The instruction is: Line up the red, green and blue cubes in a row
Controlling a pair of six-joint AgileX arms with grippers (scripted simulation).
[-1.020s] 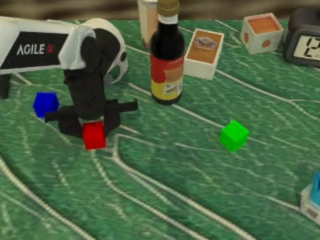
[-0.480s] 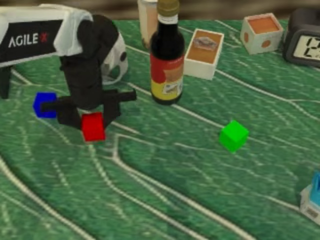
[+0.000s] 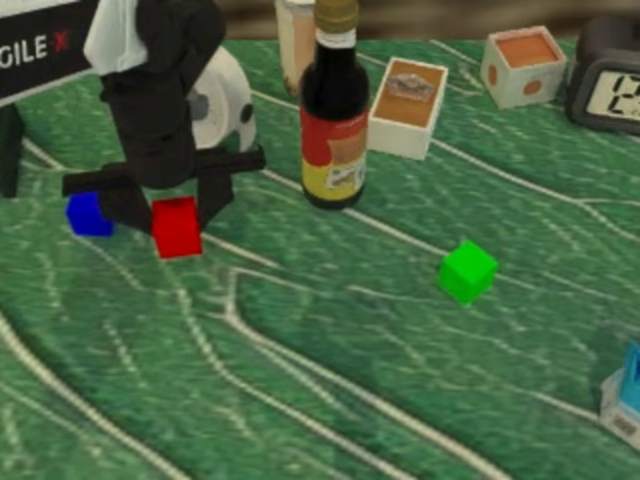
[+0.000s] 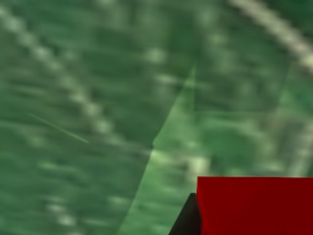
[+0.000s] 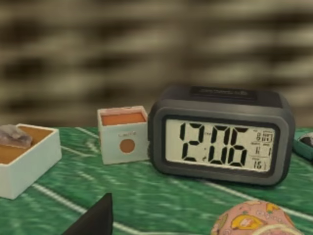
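Observation:
My left gripper (image 3: pixel 172 205) hangs over the table's left side, shut on the red cube (image 3: pixel 177 228), which it holds off the green mat. In the left wrist view the red cube (image 4: pixel 254 205) fills the corner with a dark fingertip (image 4: pixel 188 220) pressed against its side. Just left of the gripper, the blue cube (image 3: pixel 88 215) rests on the mat, partly hidden by a finger. The green cube (image 3: pixel 467 271) sits alone right of centre. My right arm is out of the top view. In its wrist view one dark fingertip (image 5: pixel 100 218) shows, set wide with nothing against it.
A dark sauce bottle (image 3: pixel 334 110) stands behind the middle, beside a white box with a brown top (image 3: pixel 408 105). A white box with an orange top (image 3: pixel 523 65) and a digital clock (image 3: pixel 610 90) are at the back right. A pale-blue carton (image 3: pixel 628 395) sits at the right edge.
My left gripper has risen and drifted toward the back left, carrying the red cube with it. The blue and green cubes have not moved.

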